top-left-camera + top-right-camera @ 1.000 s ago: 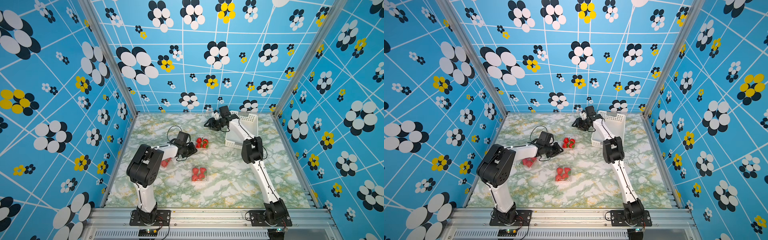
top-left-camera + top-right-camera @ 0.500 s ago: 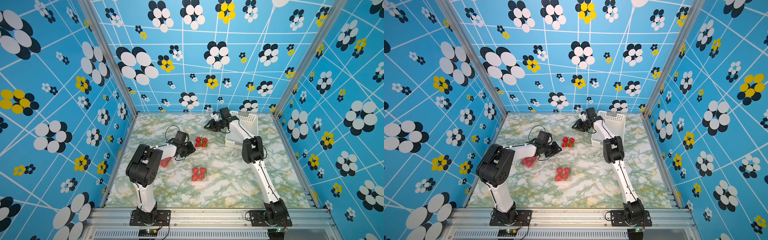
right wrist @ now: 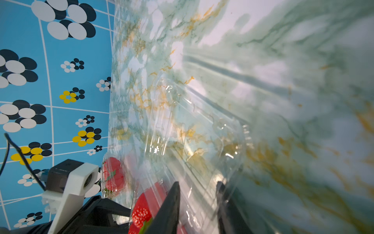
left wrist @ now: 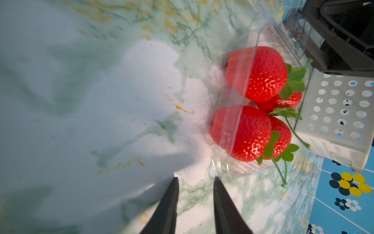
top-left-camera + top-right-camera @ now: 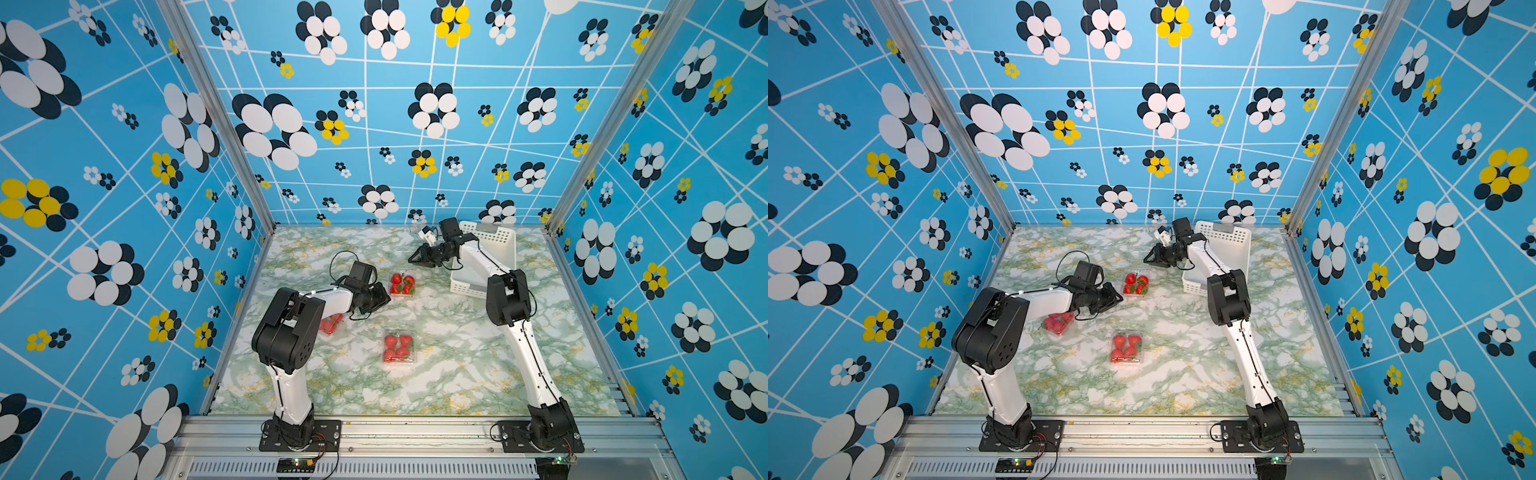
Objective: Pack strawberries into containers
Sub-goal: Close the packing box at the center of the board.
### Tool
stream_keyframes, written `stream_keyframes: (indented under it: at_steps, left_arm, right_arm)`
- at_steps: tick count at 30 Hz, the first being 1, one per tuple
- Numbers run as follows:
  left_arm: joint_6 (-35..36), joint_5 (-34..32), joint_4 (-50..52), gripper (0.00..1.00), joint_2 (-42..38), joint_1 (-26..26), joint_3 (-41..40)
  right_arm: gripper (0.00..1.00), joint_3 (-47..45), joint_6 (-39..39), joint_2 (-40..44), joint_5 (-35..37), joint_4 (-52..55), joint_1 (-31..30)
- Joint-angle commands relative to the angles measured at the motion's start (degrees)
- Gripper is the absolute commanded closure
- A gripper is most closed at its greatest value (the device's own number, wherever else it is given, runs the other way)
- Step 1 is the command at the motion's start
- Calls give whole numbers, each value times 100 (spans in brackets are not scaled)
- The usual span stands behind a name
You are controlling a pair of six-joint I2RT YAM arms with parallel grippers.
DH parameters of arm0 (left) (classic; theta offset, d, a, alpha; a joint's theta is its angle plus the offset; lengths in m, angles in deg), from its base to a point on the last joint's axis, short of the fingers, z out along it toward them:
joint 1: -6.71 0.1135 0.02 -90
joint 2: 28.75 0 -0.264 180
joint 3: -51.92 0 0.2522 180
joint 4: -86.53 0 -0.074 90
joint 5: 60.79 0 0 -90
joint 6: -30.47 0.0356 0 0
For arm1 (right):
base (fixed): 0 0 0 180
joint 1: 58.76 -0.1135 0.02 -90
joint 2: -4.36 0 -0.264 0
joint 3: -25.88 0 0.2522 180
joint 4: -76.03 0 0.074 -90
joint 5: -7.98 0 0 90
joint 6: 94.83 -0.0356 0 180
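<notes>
A clear container [image 5: 414, 291] with several red strawberries [image 5: 401, 284] stands mid-table, and its lid [image 3: 202, 125] lies open toward the back. My right gripper [image 3: 197, 183] is open a little at that lid's edge; it also shows in both top views [image 5: 412, 260] [image 5: 1147, 260]. My left gripper [image 4: 195, 179] is open a little with only table between its fingers, one tip close to the container's corner [image 4: 220, 170]. The strawberries [image 4: 257, 75] sit just ahead of it. A second filled container [image 5: 399, 348] is nearer the front. A third [image 5: 331, 325] lies partly under my left arm.
A white perforated basket [image 5: 496, 249] stands at the back right, behind my right arm, and shows just past the container in the left wrist view [image 4: 340, 113]. Patterned blue walls close the table on three sides. An aluminium rail [image 5: 415, 428] runs along the front.
My right gripper's jaws stand apart at the clear lid. Both arms and the containers have hardly shifted.
</notes>
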Motion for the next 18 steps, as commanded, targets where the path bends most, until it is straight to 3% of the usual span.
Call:
stream_keyframes:
  at_steps: [1, 8, 18]
  left_arm:
    - [-10, -156, 297, 68, 185, 72, 69]
    - [1, -147, 342, 69, 233, 74, 139]
    - [29, -178, 394, 69, 227, 78, 190]
  right_arm:
    - [63, -402, 349, 586, -238, -163, 4]
    - [51, -1212, 303, 1107, -495, -911, 3]
    - [51, -843, 130, 865, -929, -1016, 3]
